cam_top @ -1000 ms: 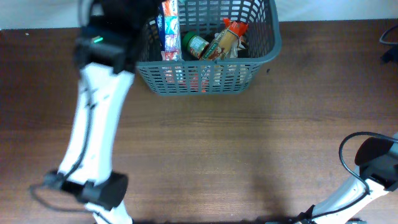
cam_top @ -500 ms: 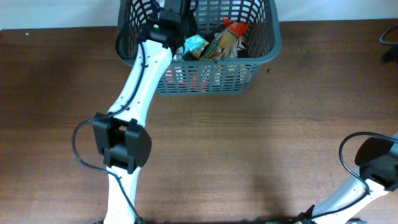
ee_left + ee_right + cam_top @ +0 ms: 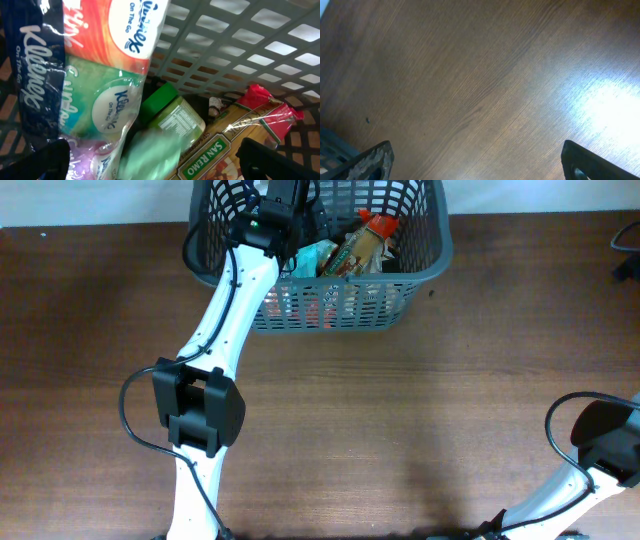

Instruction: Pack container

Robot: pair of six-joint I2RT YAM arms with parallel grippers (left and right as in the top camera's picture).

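Note:
The container [image 3: 425,268], a dark grey lattice basket, stands at the table's far edge. My left gripper [image 3: 303,222] reaches down inside it. In the left wrist view its jaws [image 3: 160,162] are open wide, with a blurred pale green pack [image 3: 150,152] loose between them. Below lie a Kleenex tissue pack [image 3: 100,75], a green-lidded jar [image 3: 172,112] and a San Remo pasta pack [image 3: 240,137], against the basket's lattice wall [image 3: 240,45]. The pasta pack [image 3: 362,242] and a teal pack [image 3: 312,255] also show from overhead. My right gripper [image 3: 480,165] hangs open over bare wood, holding nothing.
The brown wooden table [image 3: 400,430] stretches in front of the basket. The right arm's base and cable [image 3: 600,445] sit at the near right corner. A corner of the basket [image 3: 330,147] shows at the lower left of the right wrist view.
My left arm has swung over and into the basket. Its jaws have gone from shut to wide open, letting go of the pale green pack.

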